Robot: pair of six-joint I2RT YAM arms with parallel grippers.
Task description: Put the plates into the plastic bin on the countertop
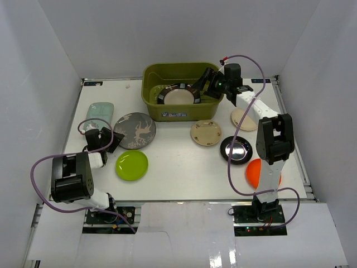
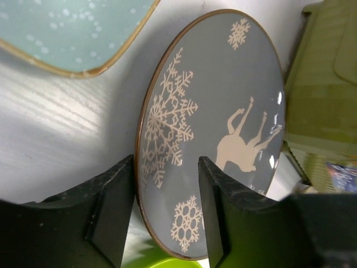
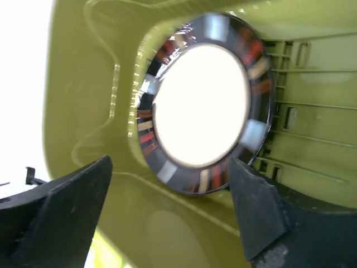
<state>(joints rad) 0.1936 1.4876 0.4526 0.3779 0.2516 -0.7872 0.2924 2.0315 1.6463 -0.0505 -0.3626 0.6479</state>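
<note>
The olive-green plastic bin (image 1: 150, 95) stands at the back of the white countertop (image 1: 178, 167). A black-rimmed cream plate (image 1: 179, 96) leans inside it, also in the right wrist view (image 3: 203, 100). My right gripper (image 1: 199, 88) is open inside the bin, its jaws (image 3: 170, 163) wide apart just short of that plate. My left gripper (image 1: 115, 140) is open, and its jaws (image 2: 167, 162) straddle the near rim of the grey patterned plate (image 1: 135, 130) (image 2: 223, 84). On the countertop lie the lime green plate (image 1: 132, 165), mint rectangular plate (image 1: 99, 113), two cream rounds (image 1: 206, 133) (image 1: 243, 119), black plate (image 1: 236, 149) and orange plate (image 1: 254, 173).
White walls close in the left, back and right sides. The right arm reaches over the right half of the counter and partly hides the orange plate. The bin wall (image 2: 329, 84) stands just beyond the grey plate.
</note>
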